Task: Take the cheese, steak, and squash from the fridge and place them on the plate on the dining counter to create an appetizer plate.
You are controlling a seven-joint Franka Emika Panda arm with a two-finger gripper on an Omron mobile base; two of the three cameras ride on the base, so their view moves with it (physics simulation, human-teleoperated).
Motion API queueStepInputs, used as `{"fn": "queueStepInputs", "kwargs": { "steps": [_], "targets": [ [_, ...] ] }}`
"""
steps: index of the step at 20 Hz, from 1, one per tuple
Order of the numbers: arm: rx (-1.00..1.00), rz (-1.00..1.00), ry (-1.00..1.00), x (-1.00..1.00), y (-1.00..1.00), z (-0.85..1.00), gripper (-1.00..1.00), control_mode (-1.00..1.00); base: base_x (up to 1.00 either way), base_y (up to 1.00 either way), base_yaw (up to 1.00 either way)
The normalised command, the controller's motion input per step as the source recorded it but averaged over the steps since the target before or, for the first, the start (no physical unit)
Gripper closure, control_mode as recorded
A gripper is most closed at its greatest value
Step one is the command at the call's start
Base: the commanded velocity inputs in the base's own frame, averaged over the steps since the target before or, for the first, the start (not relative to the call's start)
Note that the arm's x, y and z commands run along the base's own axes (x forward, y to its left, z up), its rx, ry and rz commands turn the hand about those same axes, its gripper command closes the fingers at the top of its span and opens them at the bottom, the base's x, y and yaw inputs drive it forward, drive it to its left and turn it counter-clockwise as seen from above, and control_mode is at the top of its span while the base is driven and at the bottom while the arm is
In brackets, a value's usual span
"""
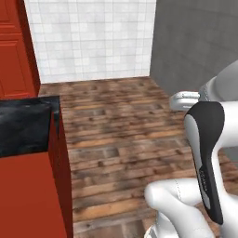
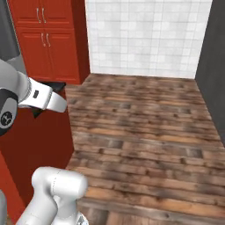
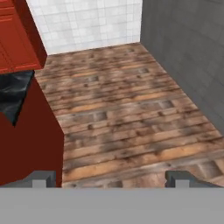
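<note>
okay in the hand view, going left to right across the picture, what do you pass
Red cabinet and black marbled counter top over its red front panel → wooden plank floor, with white tiled wall behind it → grey wall. The open tool hangs over the floor.

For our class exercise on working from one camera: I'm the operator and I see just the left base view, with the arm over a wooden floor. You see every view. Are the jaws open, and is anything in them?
Observer: In the hand view the jaws stand wide apart with nothing between them; beyond them lies the wooden floor.
Operator: Do the red cabinets have handles?
Observer: Yes. The right base view shows slim silver handles on their doors.
</note>
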Motion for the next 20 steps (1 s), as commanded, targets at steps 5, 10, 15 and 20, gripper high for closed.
{"fn": "queueStepInputs", "kwargs": {
  "steps": [5, 10, 15, 20],
  "targets": [
    [0.00, 0.00, 0.00, 0.00, 0.00, 0.00, -1.00, 1.00, 1.00, -0.88, 0.31],
    [0.00, 0.00, 0.00, 0.00, 0.00, 0.00, -1.00, 1.00, 1.00, -0.78, 0.34],
    [0.00, 0.00, 0.00, 0.00, 0.00, 0.00, -1.00, 1.00, 1.00, -0.60, 0.38],
    [0.00, 0.00, 0.00, 0.00, 0.00, 0.00, -1.00, 1.00, 1.00, -0.45, 0.44]
  ]
}}
